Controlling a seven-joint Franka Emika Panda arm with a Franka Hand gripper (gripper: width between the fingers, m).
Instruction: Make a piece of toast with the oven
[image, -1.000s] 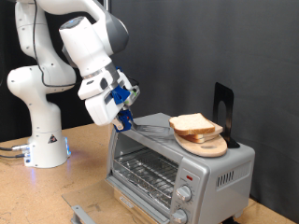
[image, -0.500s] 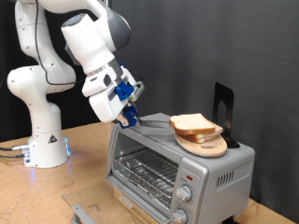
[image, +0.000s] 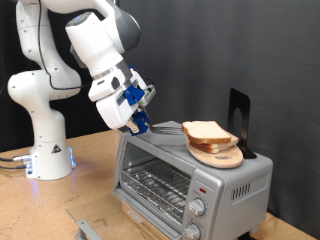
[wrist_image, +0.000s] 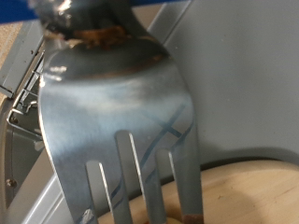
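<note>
Observed gripper (image: 137, 118) at frame centre, closed on fork (wrist_image: 126, 112). Piece of toast (image: 207, 132) sat on plate (image: 222, 157) atop oven (image: 190, 180), right. Risk judged: tines shoving toast off plate edge.

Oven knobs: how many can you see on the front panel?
2. Both sit on the oven panel at the exterior view's right: upper knob, lower knob. The image bottom cuts the panel off, so more may be hidden.

The square slice of bread (image: 209, 132) lies on a round wooden plate (image: 222, 156) atop the boxy metal toaster oven (image: 190, 175) — a flat black stand (image: 238, 112) behind, a metal fork (image: 160, 130) to the exterior view's left
</note>
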